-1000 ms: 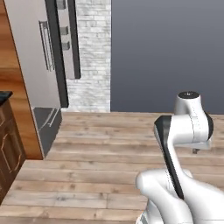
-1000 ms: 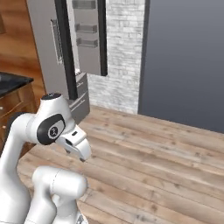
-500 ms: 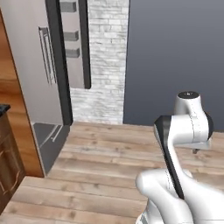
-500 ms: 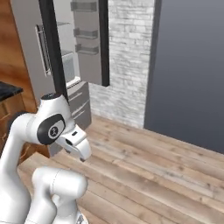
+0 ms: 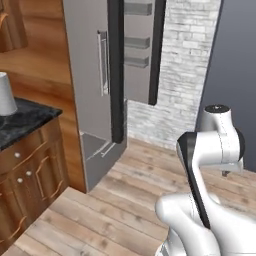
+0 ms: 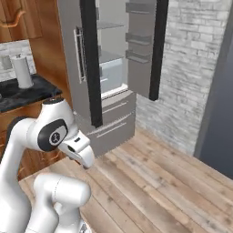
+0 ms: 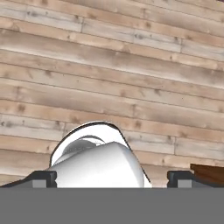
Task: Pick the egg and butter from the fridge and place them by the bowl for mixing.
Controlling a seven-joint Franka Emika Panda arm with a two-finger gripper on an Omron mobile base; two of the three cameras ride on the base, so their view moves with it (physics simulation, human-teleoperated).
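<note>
Ahead-left of the base: fridge (image 5: 95,75) open, arm folded, nothing held.
Left base view: dark door edge-on, shelves behind it. Right base view: pale shelves and drawers visible; egg and butter too small to spot. Hand view: gripper (image 7: 112,178) spread wide, empty, facing floorboards (image 7: 131,65), away from fridge.

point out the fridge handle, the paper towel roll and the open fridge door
fridge handle (image 5: 103,62), left base view, middle of the silver bar
paper towel roll (image 6: 22,71), right base view, its white side
open fridge door (image 6: 146,50), right base view, inner face below the door shelves
</note>
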